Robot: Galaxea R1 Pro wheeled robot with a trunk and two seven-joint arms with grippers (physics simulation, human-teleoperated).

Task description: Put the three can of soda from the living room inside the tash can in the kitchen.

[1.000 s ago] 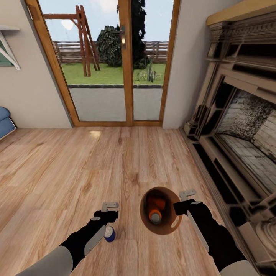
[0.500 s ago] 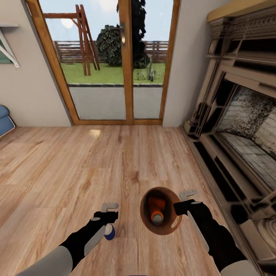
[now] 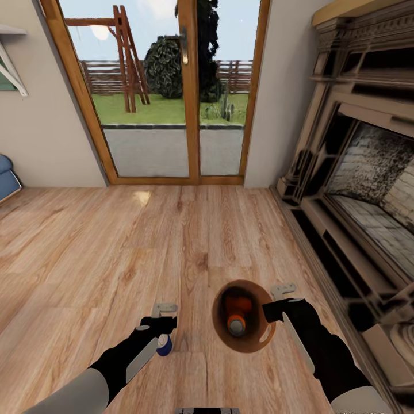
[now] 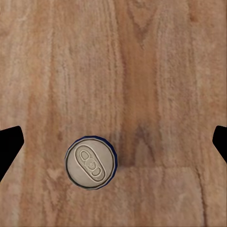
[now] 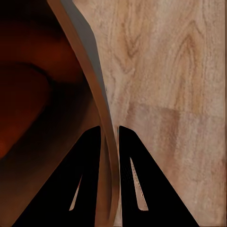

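Blue can [image 4: 90, 162]: upright on floor, beneath left tool [image 3: 163, 324], spread wide, empty.
Bin [image 3: 257, 340]: rim clenched by right tool [image 5: 109, 137]; orange can [image 3: 235, 321] inside.
Advice: centre, descend, clench.

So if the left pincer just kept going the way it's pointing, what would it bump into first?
Probably the blue can standing on the wood floor. The open left pincer points straight down over it, the can slightly off-centre; otherwise it meets floor.
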